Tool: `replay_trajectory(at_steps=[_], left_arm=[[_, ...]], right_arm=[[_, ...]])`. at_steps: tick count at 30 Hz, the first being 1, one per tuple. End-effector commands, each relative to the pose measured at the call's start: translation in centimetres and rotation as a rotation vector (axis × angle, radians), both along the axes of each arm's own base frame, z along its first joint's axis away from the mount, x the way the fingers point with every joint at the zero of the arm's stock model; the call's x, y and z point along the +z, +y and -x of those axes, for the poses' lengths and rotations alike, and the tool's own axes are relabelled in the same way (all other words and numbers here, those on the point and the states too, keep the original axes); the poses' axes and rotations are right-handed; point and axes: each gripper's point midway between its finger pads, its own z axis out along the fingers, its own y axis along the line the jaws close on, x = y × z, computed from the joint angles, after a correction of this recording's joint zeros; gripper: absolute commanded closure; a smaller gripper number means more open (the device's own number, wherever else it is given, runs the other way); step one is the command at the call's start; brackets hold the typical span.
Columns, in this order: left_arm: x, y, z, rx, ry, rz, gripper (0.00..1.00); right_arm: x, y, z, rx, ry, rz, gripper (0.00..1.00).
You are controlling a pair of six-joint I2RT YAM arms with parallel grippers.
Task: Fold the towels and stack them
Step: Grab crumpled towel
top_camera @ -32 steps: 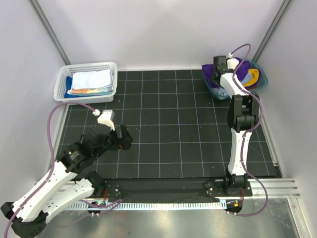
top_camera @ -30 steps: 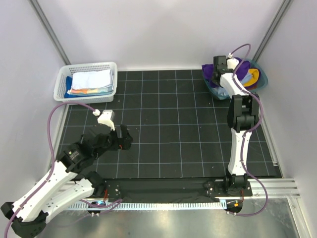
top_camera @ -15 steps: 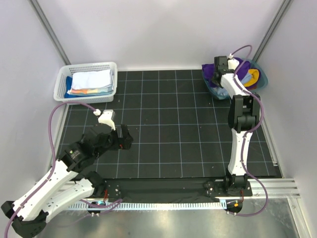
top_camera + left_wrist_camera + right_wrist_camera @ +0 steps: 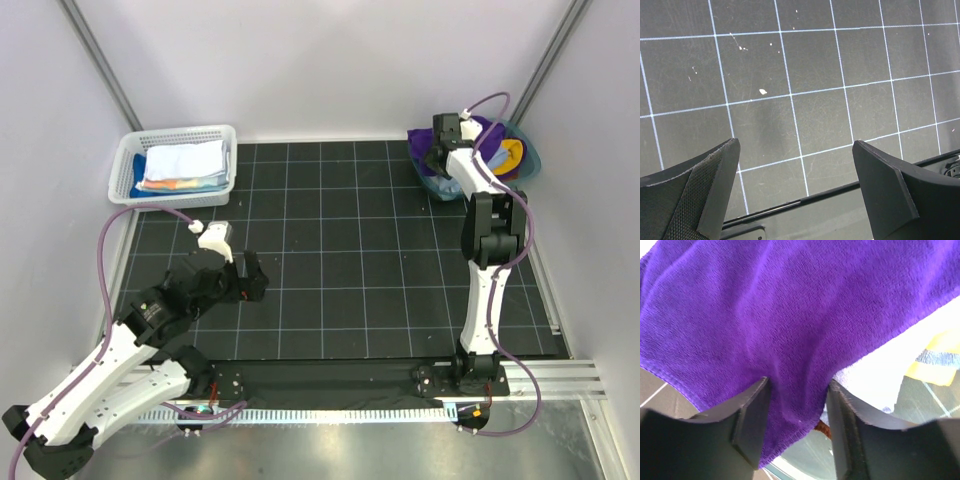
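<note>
A deep purple towel (image 4: 790, 300) fills the right wrist view, and my right gripper (image 4: 797, 385) is closing on a bunched fold of it. In the top view that gripper (image 4: 437, 150) reaches into the teal tub (image 4: 530, 162) at the far right, where the purple towel (image 4: 489, 134) lies over a yellow-orange towel (image 4: 511, 153). A pale towel (image 4: 875, 370) and the yellow-orange and navy one (image 4: 936, 356) show under the purple cloth. Folded light blue and pale towels (image 4: 184, 164) lie stacked in the white mesh basket (image 4: 180, 131). My left gripper (image 4: 250, 280) is open and empty above the mat (image 4: 795, 150).
The black gridded mat (image 4: 340, 250) covers the table between the basket and the tub. Its near edge and a metal rail (image 4: 790, 220) show under my left gripper. Grey walls close in on three sides.
My right arm has shifted slightly at the tub, with its gripper still on the purple towel. The left arm has barely moved.
</note>
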Motion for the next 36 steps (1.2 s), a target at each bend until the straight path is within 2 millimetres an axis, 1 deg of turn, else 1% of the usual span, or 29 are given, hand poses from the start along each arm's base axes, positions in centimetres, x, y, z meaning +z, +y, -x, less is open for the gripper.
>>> replay_trajectory(at_steps=[1,8,10,18,21,26,28,31,33,36], left_arm=[[0.5,0.2,-0.4,0.014,-0.028,0.006,0.0],[0.6,0.2,-0.3,0.014,-0.03,0.007,0.0],[0.6,0.2,-0.3,0.014,-0.03,0.007,0.0],[0.6,0.2,-0.3,0.015,-0.029,0.008,0.0],[0.6,0.2,-0.4,0.016,-0.03,0.006,0.01],[0.6,0.2,-0.4,0.015,-0.03,0.009,0.0],[0.6,0.2,-0.4,0.016,-0.032,0.008,0.0],[0.6,0.2,-0.3,0.015,-0.029,0.008,0.0],[0.6,0.2,-0.4,0.015,-0.029,0.008,0.0],[0.6,0.2,-0.4,0.014,-0.032,0.009,0.0]], right_arm=[[4.0,0.0,0.3,-0.011,-0.077,-0.025,0.46],[4.1,-0.2,0.8,-0.014,-0.071,-0.026,0.47],[4.0,-0.4,1.0,-0.017,-0.067,-0.021,0.49],[4.6,-0.2,1.1,-0.01,-0.087,-0.043,0.56],[4.4,-0.3,1.0,-0.012,-0.088,-0.054,0.62],[4.2,-0.4,1.1,-0.012,-0.084,-0.066,0.75],[4.3,-0.3,1.1,-0.009,-0.082,-0.067,0.77],[4.5,-0.4,1.2,-0.008,-0.085,-0.069,0.77],[5.1,-0.4,1.2,-0.008,-0.096,-0.07,0.77],[6.3,-0.5,1.1,-0.008,-0.121,-0.074,0.82]])
